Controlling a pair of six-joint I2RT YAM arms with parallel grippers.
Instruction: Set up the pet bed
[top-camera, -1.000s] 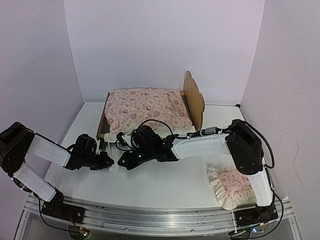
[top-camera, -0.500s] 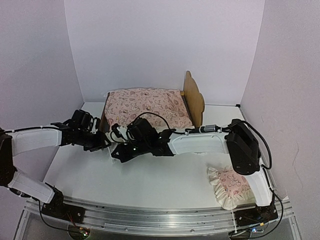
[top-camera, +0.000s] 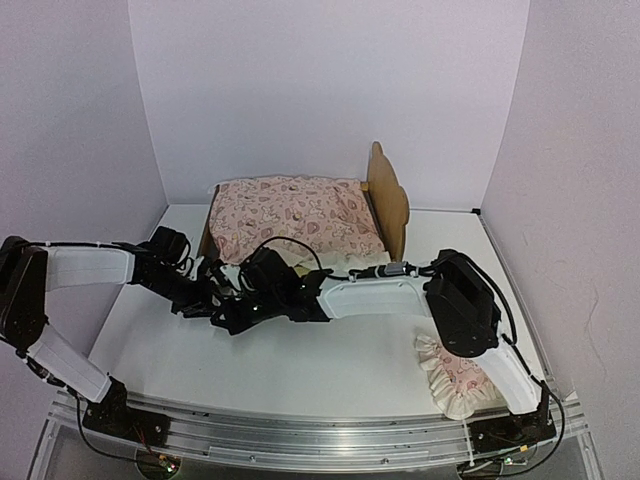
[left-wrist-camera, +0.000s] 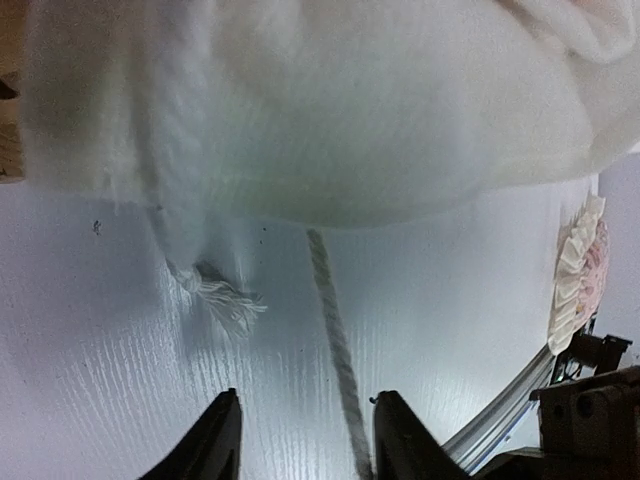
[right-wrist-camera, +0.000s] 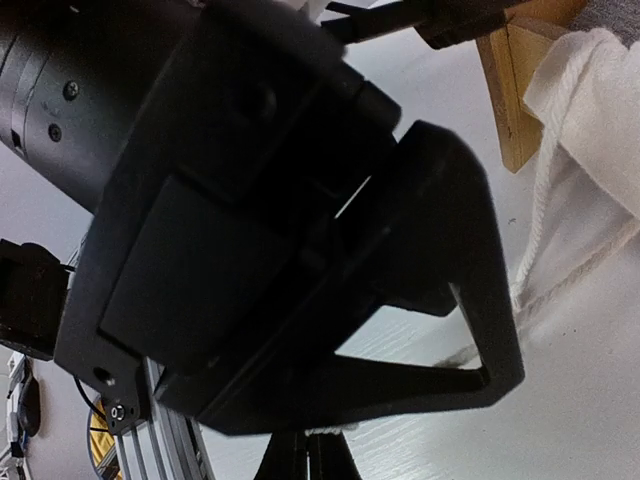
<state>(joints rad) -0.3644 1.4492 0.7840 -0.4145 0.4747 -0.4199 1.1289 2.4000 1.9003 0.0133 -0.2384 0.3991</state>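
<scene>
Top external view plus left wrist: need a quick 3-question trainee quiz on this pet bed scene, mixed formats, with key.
1. True or false: the pink heart-print ruffled mattress cushion lies on the light plywood pet bed with the bear-ear headboard.
2. Where is the small pink ruffled pillow? A) on the cushion; B) on the white table, off the bed; C) held by a gripper.
3. Fill in: in the left wrist view, the left gripper has its jaws ___.
Key: 1 true; 2 B; 3 open.
</scene>
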